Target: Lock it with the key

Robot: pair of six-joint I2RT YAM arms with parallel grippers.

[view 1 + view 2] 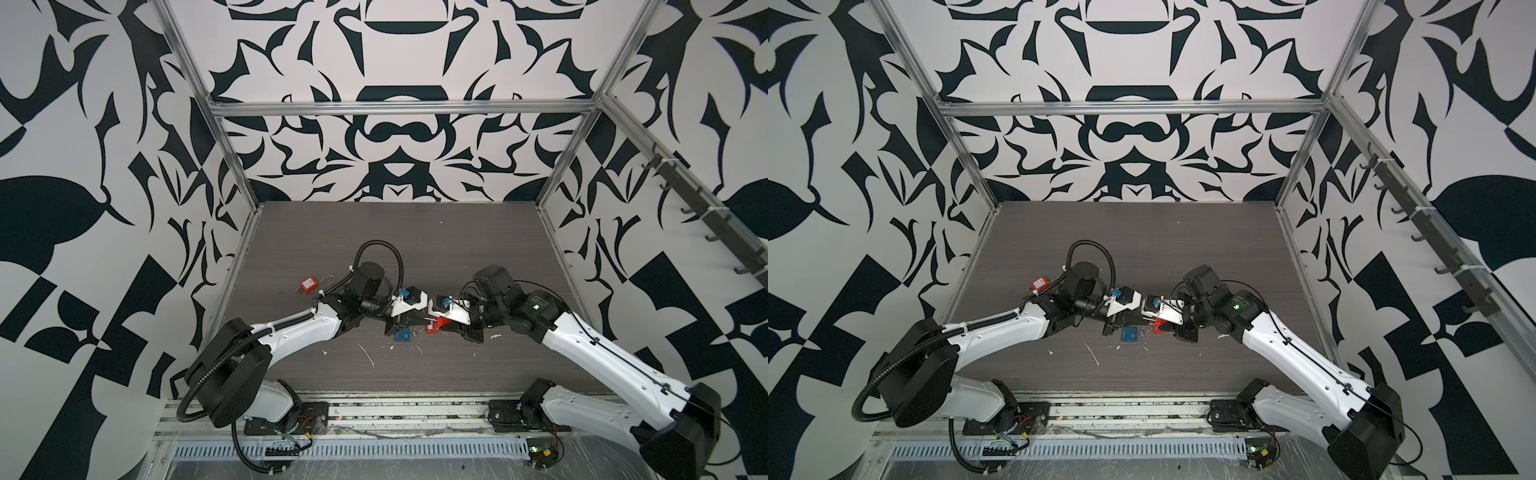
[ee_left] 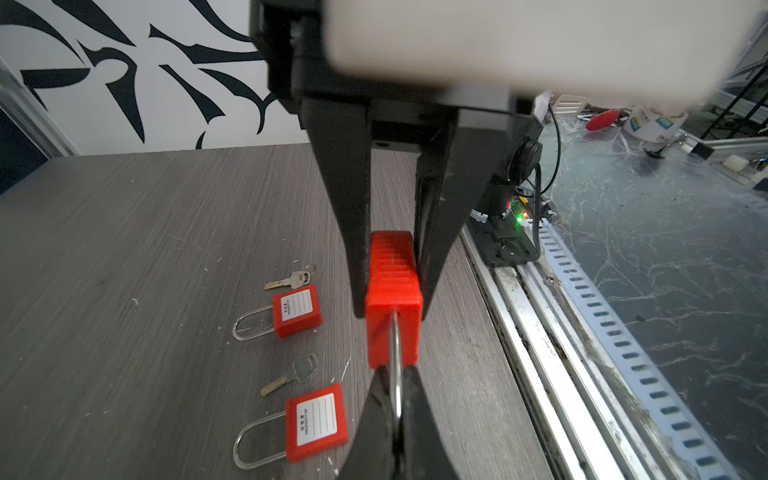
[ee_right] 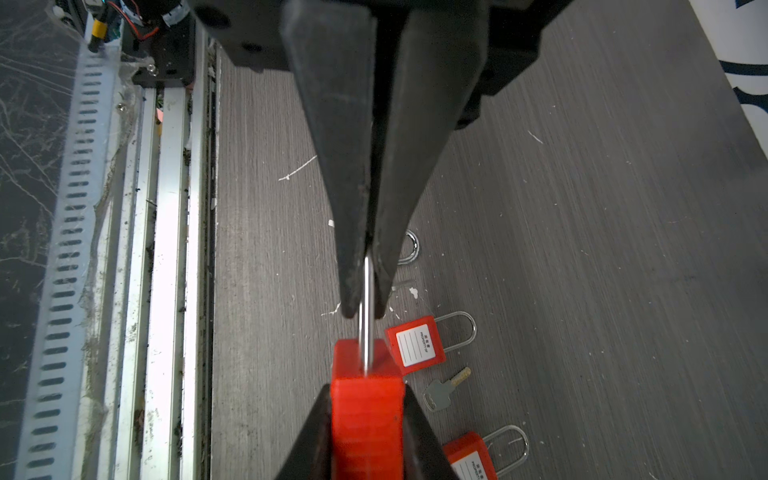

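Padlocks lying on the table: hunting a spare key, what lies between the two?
A loose key lies between one padlock and the other padlock, shown in the left wrist view.

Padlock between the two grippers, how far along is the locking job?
Done: the padlock is picked up, its body clamped in the right gripper. In hand: the left gripper pinches the shackle. Left: a key lies loose on the table, so fetching, inserting and turning it likely remains.
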